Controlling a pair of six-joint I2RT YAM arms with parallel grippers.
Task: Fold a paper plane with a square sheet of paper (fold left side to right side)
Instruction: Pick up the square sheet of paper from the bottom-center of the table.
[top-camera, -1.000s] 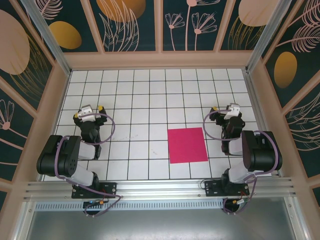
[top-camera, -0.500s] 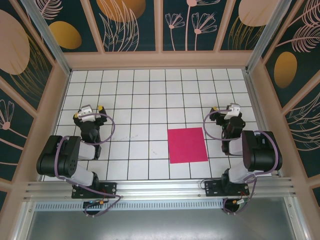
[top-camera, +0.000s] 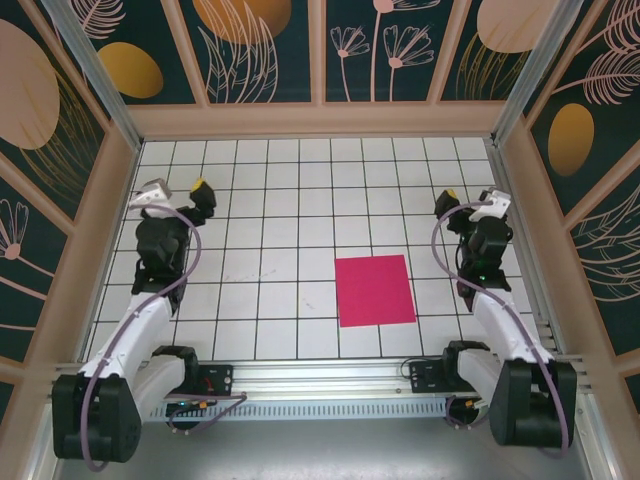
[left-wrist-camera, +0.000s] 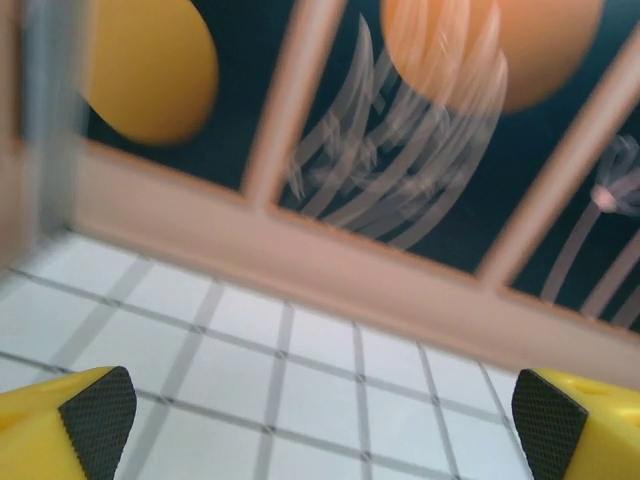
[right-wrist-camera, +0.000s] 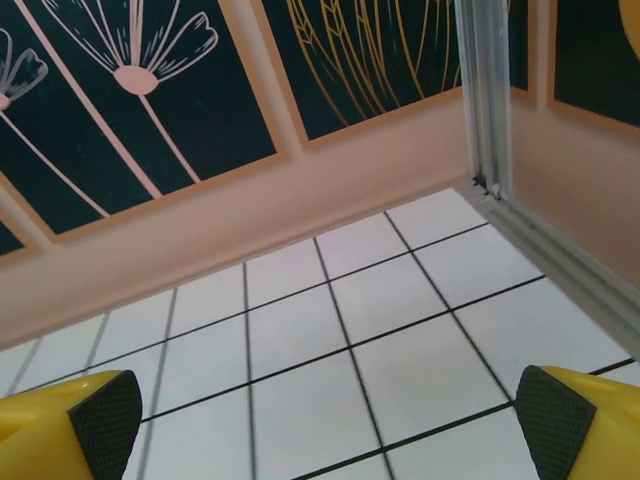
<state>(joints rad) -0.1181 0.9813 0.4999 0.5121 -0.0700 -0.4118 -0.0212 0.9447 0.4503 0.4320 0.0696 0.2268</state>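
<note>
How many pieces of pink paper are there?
1. The square sheet of paper lies flat on the white tiled table, right of centre, near the right arm. Another beneath it would be hidden.

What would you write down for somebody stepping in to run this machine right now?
Left hand: open, holding nothing, over the left side of the tiled table.
Right hand: open, holding nothing, over the right side.
Square sheet of paper: flat and unfolded on the table, nearer the right arm, touched by neither hand.
Done: nothing folded.
Left: the first fold, left side to right side, then the remaining folds.
</note>
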